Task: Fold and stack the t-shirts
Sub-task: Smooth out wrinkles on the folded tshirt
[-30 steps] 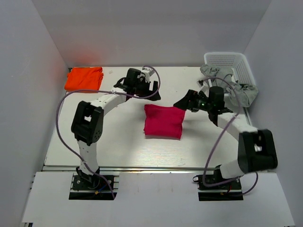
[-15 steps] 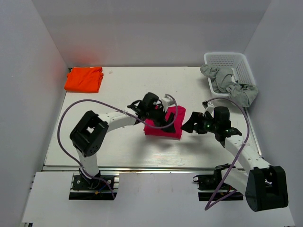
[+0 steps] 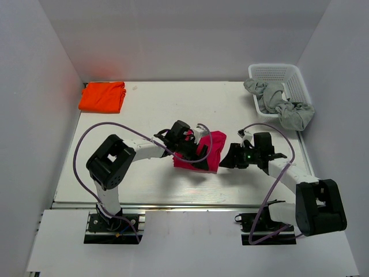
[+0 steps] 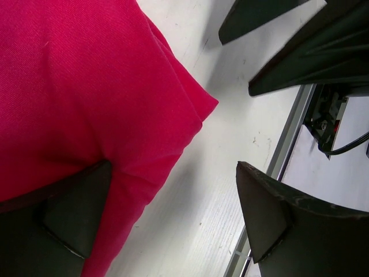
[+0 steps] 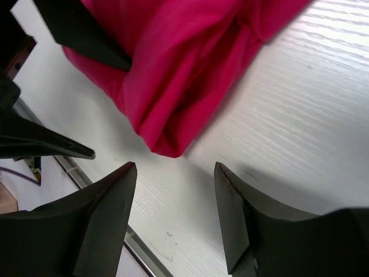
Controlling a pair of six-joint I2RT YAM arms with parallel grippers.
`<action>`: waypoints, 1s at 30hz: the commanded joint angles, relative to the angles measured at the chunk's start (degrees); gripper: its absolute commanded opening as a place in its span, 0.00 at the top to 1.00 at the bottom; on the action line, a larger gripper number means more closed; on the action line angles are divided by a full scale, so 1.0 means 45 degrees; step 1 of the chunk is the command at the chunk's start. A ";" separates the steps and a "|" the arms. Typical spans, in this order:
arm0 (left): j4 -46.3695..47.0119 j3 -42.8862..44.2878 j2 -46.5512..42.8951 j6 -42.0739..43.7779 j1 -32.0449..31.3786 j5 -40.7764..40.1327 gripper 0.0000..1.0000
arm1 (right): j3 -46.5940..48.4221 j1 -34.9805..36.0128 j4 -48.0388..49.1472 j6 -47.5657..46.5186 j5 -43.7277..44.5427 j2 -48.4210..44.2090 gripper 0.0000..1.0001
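Note:
The magenta-red t-shirt (image 3: 215,142) lies folded in a small bundle at the table's middle. My left gripper (image 3: 196,156) is open over its near right part; in the left wrist view one finger (image 4: 69,222) rests against the red cloth (image 4: 75,86) and the other hangs over bare table. My right gripper (image 3: 229,160) stands open just right of the bundle. In the right wrist view its jaws (image 5: 173,213) hold nothing, and the shirt's folded corner (image 5: 173,86) lies just ahead of them. The orange t-shirt (image 3: 102,96) lies folded at the far left corner.
A white basket (image 3: 291,74) stands at the far right, with grey cloth (image 3: 285,109) spilling over its near rim. The metal rail of the table's near edge (image 5: 138,254) runs close behind both grippers. Each wrist view shows the other gripper's dark fingers (image 4: 300,55).
My left arm swung from the back of the table down onto the red shirt. The right arm came forward and low beside the shirt's right edge, and its jaws narrowed somewhat.

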 commanded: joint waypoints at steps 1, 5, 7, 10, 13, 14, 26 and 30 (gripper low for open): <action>-0.0152 0.0316 0.0229 0.0116 0.0055 0.0021 0.01 | -0.0028 0.0303 0.0735 -0.0195 -0.0771 -0.0363 0.38; -0.0016 0.0317 0.0113 0.0233 0.0055 0.0139 0.01 | -0.0321 0.0557 0.1184 -0.0138 -0.0537 -0.0598 0.43; -0.0015 0.0317 0.0112 0.0233 0.0055 0.0256 0.01 | -0.0224 0.0713 0.1476 -0.0098 -0.0594 -0.0307 0.45; 0.0102 0.0317 -0.0004 0.0096 0.0055 0.0372 0.01 | -0.0009 0.0986 0.1809 0.0039 -0.0634 0.0142 0.45; 0.0102 0.0317 -0.0005 0.0096 0.0055 0.0373 0.01 | 0.0322 0.1240 0.1848 0.0000 -0.0478 0.0807 0.50; 0.0102 0.0201 -0.0140 0.0096 0.0055 0.0373 0.01 | 0.0420 0.1260 0.1887 0.0000 -0.0497 0.1040 0.52; -0.0053 -0.0035 -0.0532 -0.0021 0.0055 -0.0191 0.01 | 0.0402 0.1574 0.1596 0.0683 0.1005 0.0771 1.00; -0.0054 -0.0289 -0.0999 -0.0021 0.0172 -0.0428 0.01 | 0.0382 0.1573 0.1244 0.0821 0.1940 0.0457 1.00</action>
